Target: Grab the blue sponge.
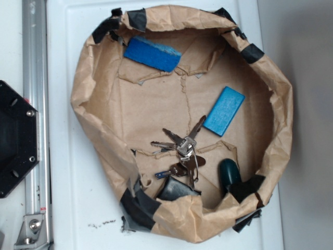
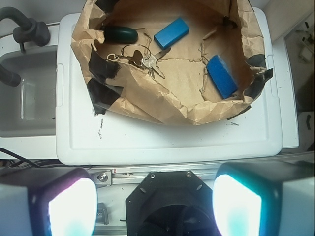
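The blue sponge (image 1: 153,53) lies inside a brown paper nest (image 1: 88,99) — a crumpled ring of kraft paper patched with strips of black tape (image 1: 138,19) — close to the far wall of the ring in the exterior view, its fuzzy lighter-blue face turned up along one long edge. In the wrist view the same sponge (image 2: 222,76) sits at the right side of the nest, tilted against the paper wall.

Well apart from it, toward the middle of the nest, lies a smooth sky-blue block (image 1: 224,111), flat on the paper floor. Just beside the block's lower corner spreads a bunch of keys (image 1: 182,151) on a ring, the keys fanned out. Near the keys, by the near wall, rests a dark green rounded object (image 1: 229,174), partly hidden by the paper edge.

The nest sits on a white plastic lid (image 2: 162,142). The gripper (image 2: 155,206) hangs well back from the nest, outside the ring — its two fingers (image 2: 71,209) stand wide apart at the bottom of the wrist view, with nothing between them.
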{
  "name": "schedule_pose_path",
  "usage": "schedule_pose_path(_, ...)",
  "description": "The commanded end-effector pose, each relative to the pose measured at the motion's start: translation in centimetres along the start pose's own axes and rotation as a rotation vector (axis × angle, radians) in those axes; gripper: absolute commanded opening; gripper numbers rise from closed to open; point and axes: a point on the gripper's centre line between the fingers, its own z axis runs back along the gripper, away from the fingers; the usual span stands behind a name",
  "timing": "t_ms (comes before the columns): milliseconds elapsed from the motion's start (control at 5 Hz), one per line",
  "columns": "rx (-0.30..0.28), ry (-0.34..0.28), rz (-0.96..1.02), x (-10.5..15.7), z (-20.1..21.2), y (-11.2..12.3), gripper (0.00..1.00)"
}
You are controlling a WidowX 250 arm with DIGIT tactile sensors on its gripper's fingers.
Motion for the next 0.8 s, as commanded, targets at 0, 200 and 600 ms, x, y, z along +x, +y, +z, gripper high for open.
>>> schedule_pose_path(0, 0.0, 0.0, 0.0, 0.0, 0.0, 0.0, 1.0)
schedule_pose_path(200, 0.071, 0.009, -0.189, 4.7, -2.9, 2.4, 1.0)
schedule_pose_path(600, 0.047, 0.105, -0.409, 8.1, -10.7, 4.3, 1.0)
